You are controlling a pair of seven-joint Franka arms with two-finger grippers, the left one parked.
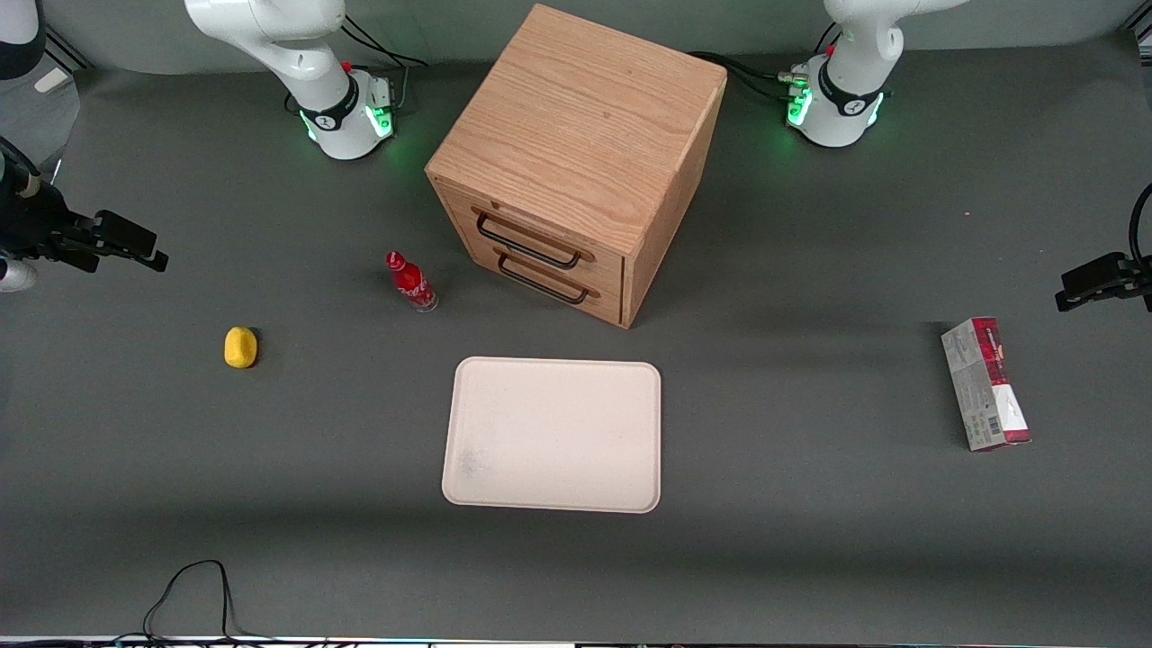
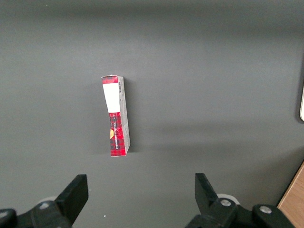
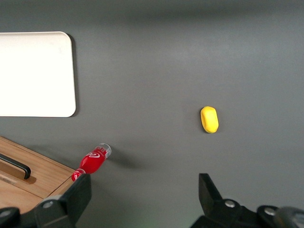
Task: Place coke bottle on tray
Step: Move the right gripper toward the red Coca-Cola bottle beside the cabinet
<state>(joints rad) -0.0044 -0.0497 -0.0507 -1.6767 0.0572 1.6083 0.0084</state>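
Gripper [image 1: 121, 241]: at the working arm's end of the table, raised above the grey surface, fingers [image 3: 76, 197] spread wide with nothing between them.
Coke bottle [image 1: 411, 281]: standing on the table with its red cap leaning away from the front camera, just beside the lower front corner of the wooden cabinet [image 1: 576, 162]; well apart from the gripper, lying toward the table's middle from it.
Coke bottle, wrist view [image 3: 92, 161]: close to one fingertip in the picture, not between the fingers; clear base turned away from the cabinet.
Tray [image 1: 553, 434]: flat on the table, nearer the front camera than the cabinet and the bottle; nothing on it.
Yellow object [image 1: 240, 347]: small rounded piece on the table between gripper and bottle, nearer the front camera than both.
Carton [image 1: 985, 384]: red-and-grey box lying toward the parked arm's end.
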